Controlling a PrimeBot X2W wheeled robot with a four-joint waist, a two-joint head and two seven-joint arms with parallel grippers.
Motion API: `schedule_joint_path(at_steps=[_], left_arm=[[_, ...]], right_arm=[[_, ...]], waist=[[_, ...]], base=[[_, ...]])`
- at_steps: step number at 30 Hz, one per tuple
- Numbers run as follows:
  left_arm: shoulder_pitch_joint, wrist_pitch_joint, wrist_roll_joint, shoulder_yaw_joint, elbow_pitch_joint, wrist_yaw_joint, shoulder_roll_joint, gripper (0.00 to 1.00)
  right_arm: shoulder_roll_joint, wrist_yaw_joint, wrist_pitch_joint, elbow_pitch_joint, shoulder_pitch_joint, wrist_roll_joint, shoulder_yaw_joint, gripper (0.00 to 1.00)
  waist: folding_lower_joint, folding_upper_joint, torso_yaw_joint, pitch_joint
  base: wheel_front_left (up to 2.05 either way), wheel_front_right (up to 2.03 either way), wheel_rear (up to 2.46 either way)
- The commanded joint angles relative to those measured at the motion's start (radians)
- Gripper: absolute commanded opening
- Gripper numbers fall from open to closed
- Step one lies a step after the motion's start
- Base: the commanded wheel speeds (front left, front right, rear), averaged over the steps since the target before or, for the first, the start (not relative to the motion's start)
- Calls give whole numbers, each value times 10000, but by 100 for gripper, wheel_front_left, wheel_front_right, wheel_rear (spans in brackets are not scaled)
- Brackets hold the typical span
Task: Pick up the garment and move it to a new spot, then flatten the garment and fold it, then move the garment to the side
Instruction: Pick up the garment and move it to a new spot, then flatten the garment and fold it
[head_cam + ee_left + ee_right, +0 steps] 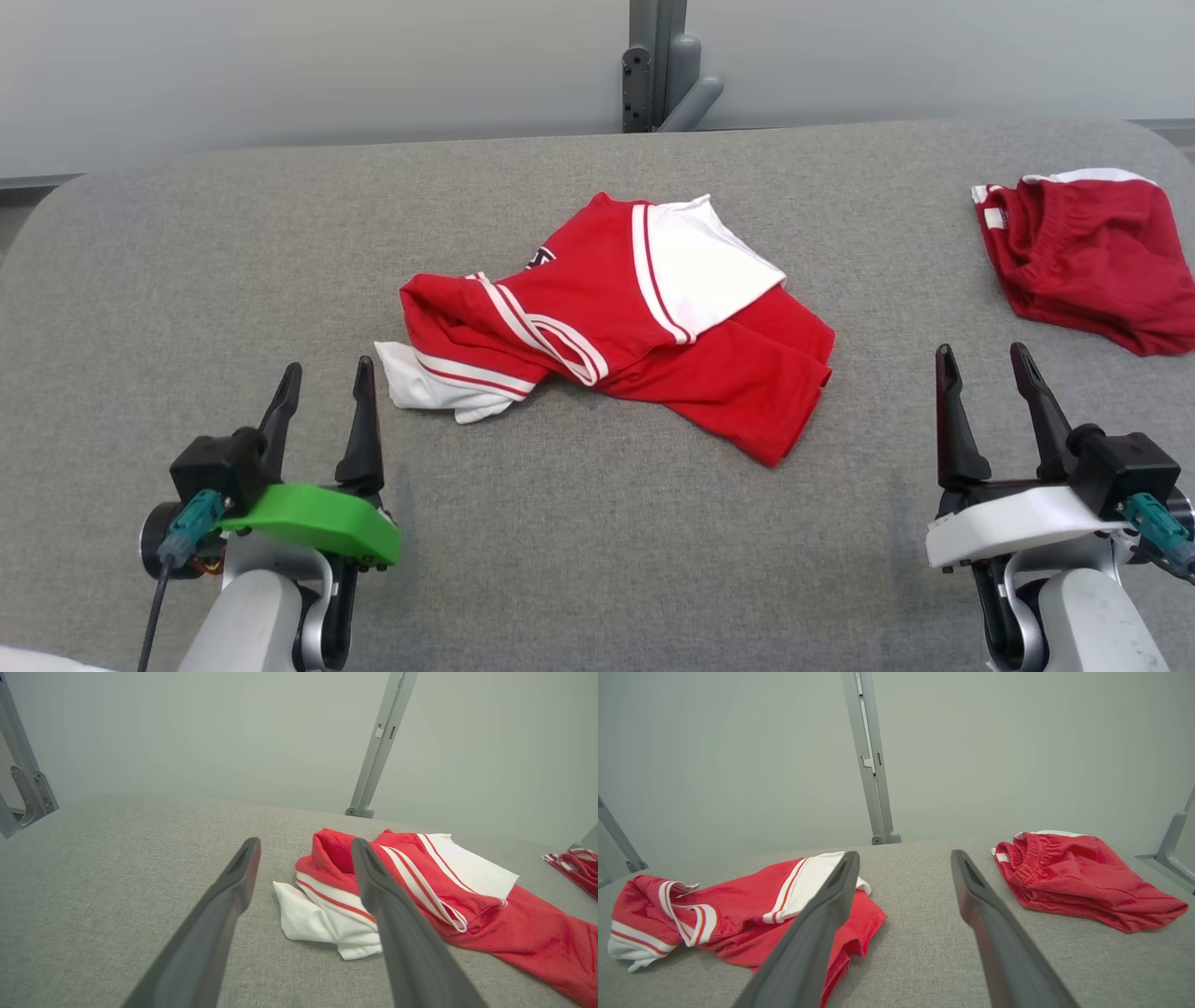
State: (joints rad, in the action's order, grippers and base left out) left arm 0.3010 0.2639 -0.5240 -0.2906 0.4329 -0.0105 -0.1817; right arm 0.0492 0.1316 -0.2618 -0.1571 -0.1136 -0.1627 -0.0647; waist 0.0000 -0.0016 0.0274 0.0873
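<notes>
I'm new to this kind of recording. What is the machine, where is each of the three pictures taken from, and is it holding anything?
It is a two-armed robot at a grey padded table. The head view comes from a camera on its head, looking down. The two black forks at the bottom are its left tool and right tool. The other two pictures come from a camera on each wrist, looking along that tool's two fingers. A crumpled red and white jersey lies mid-table, and red shorts lie at the far right. Both tools are open and hold nothing.
</notes>
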Motion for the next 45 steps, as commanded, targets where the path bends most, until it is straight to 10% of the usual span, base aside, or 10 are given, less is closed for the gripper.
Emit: schedule_joint_path(at_steps=[1,17,45], left_arm=[[-265,4,252,137,-249,-90,-55,100],[-3122,3,1720,1535,-2345,76,925,100],[-3117,3,2348,2023,-2171,480,1285,100]], right_arm=[[26,-18,-41,-33,117,95,16,100],[24,-18,-41,-223,1062,6,610,100],[26,-18,-42,-348,993,-63,919,100]], waist=[[0,16,63,-65],[0,16,352,-580],[0,16,365,-516]], base=[[0,0,0],[0,0,0],[0,0,0]])
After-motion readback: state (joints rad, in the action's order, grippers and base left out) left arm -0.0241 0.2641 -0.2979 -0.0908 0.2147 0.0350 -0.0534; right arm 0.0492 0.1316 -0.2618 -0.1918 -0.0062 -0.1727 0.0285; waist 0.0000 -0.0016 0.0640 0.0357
